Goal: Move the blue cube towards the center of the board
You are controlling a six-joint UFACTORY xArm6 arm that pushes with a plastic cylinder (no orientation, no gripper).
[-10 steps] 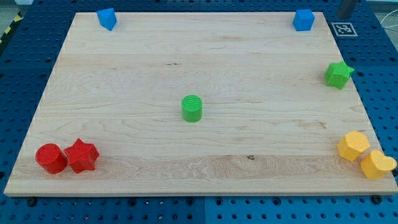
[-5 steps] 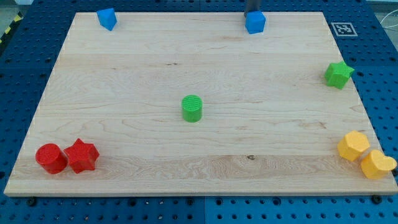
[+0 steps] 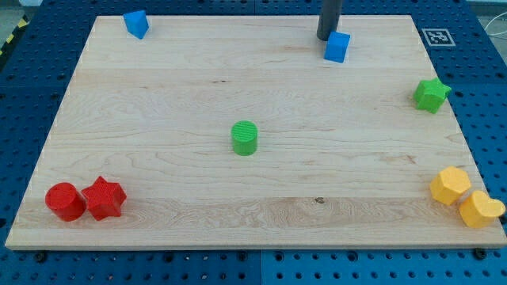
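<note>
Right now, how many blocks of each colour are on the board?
Blue: 2, the blue cube right beside my tip, and a second blue block at the view's top left
Green: 2, cylinder and star
Red: 2, cylinder and star
Yellow: 2
Total: 8

The blue cube (image 3: pixel 337 47) was placed far and right on the board (image 3: pixel 158 158), touched by my tip (image 3: pixel 325 37) at its far-left side.

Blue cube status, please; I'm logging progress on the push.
My tip just above-left of blue cube, touching or nearly. Cube near top edge, right of centre. Green cylinder sits mid-board.
</note>
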